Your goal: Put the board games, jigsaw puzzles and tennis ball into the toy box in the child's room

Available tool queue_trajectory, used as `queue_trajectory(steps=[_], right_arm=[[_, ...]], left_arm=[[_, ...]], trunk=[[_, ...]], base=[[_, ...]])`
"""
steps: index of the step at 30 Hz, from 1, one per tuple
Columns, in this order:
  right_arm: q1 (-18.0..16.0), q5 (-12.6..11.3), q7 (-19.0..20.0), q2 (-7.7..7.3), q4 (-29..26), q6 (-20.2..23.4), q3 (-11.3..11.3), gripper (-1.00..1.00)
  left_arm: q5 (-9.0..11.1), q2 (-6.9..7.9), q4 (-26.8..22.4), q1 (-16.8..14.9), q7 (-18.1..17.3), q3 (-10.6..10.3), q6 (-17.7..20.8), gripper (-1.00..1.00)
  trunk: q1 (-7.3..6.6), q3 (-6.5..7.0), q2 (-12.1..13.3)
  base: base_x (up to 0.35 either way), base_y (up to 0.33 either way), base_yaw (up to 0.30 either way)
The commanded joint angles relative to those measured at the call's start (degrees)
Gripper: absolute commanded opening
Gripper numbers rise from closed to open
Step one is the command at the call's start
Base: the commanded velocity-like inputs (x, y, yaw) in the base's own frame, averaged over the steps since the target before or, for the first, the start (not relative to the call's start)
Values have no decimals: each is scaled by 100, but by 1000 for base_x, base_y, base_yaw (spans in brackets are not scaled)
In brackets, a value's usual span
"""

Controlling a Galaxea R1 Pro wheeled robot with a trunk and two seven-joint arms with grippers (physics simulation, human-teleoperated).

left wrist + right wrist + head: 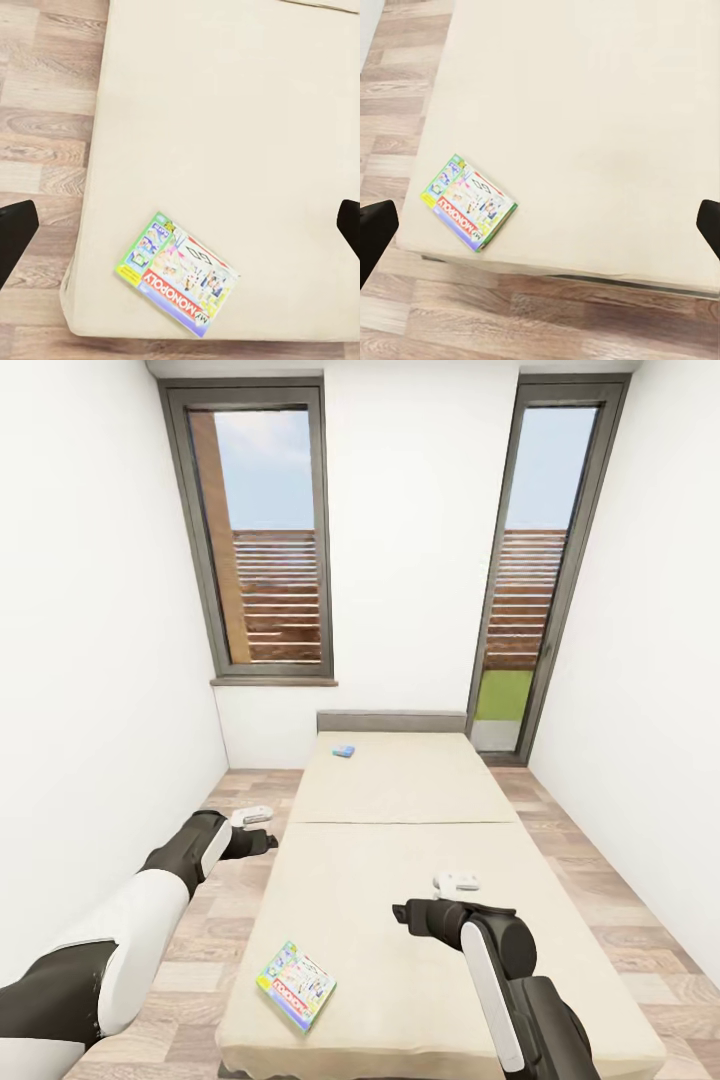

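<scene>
Lying far up bed (400, 860), small blue box (343, 751) blurred

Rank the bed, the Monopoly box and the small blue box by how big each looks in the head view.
1. The bed, by far.
2. The Monopoly box.
3. The small blue box, though it lies much farther from the camera, so its true size against the Monopoly box is unsure.
</scene>
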Motion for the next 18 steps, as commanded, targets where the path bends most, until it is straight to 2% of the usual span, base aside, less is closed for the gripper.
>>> queue_trajectory(steps=[1, 8, 13, 18], right_arm=[[-9, -61, -60, 1, -7, 20, 5, 100], [-66, -62, -56, 1, -13, 17, 11, 100], [-96, -68, -54, 1, -14, -4, 12, 100], [-101, -69, -34, 1, -14, 20, 13, 100]], left_arm=[[-4, -4, -7, -5, -21, 33, 29, 100], [3, -43, -7, -5, -22, 38, -4, 100], [6, -104, 24, -5, -20, 39, -434, 100], [-16, -187, 166, -5, -20, 40, -583, 100]], trunk=[[25, -31, -53], [179, -156, -334], [289, -246, -535], [399, -336, -735]], base=[[0, 0, 0], [0, 0, 0], [0, 0, 0], [0, 0, 0]])
